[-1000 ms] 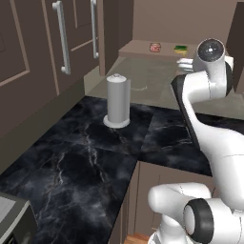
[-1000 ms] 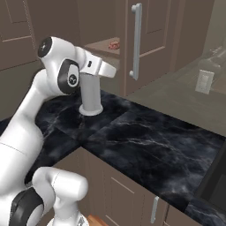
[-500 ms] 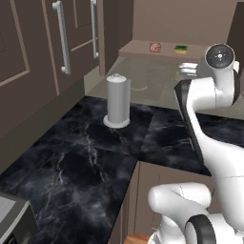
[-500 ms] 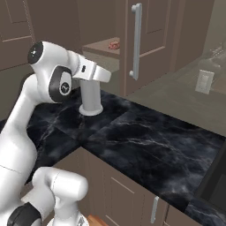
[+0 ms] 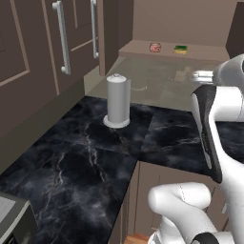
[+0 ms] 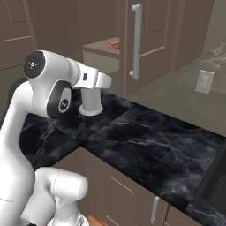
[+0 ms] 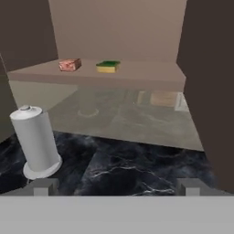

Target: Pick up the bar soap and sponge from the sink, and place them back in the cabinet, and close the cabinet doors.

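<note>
Soap (image 7: 69,65) and sponge (image 7: 108,66) lie side by side on the far shelf. Soap: hard, slick; pinch its long sides. Sponge: light, squashy. Claw (image 7: 116,186) wide, empty.

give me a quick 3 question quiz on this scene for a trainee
1. True or false: the soap and sponge lie side by side on the cabinet shelf.
2. Is the gripper A) shut on the soap, B) open and holding nothing, or C) shut on the sponge?
3. What upright grey thing stands on the black counter?

Key: 1 true. 2 B. 3 the paper towel roll.
</note>
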Controlling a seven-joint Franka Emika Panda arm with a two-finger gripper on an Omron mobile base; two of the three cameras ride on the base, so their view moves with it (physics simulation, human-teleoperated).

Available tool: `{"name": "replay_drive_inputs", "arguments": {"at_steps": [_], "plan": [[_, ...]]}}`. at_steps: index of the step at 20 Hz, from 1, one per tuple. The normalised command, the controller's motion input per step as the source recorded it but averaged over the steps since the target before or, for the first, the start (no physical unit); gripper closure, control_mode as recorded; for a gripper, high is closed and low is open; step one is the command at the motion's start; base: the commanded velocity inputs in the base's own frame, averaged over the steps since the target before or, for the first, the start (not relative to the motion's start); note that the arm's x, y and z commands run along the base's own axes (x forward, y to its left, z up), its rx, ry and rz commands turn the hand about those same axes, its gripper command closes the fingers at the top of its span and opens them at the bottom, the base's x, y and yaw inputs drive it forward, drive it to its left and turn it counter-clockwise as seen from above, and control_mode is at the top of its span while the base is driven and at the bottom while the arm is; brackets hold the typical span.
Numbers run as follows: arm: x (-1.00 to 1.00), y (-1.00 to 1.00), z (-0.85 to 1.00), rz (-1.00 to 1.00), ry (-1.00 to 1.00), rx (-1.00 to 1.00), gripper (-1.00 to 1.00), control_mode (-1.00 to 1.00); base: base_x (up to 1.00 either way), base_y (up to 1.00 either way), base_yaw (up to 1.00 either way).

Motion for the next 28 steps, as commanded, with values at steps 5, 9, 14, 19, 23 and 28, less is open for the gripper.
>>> {"name": "replay_drive_inputs", "arguments": {"at_steps": [5, 9, 14, 19, 23, 28], "plan": [[-0.5, 0.0, 0.11, 0.14, -0.01, 0.0, -1.0, -1.0, 0.0, 0.0, 0.0], [-0.44, -0.07, 0.06, 0.06, -0.04, 0.0, -1.0, -1.0, 0.0, 0.0, 0.0], [-0.36, -0.25, 0.01, 0.0, -0.09, 0.0, -1.0, -1.0, 0.0, 0.0, 0.0], [-0.23, -0.32, 0.0, 0.0, -0.16, 0.0, -1.0, -1.0, 0.0, 0.0, 0.0], [-0.04, -0.36, 0.0, 0.0, -0.14, 0.0, -1.0, -1.0, 0.0, 0.0, 0.0], [0.0, -0.36, 0.0, 0.01, -0.14, 0.0, -1.0, -1.0, 0.0, 0.0, 0.0]]}}
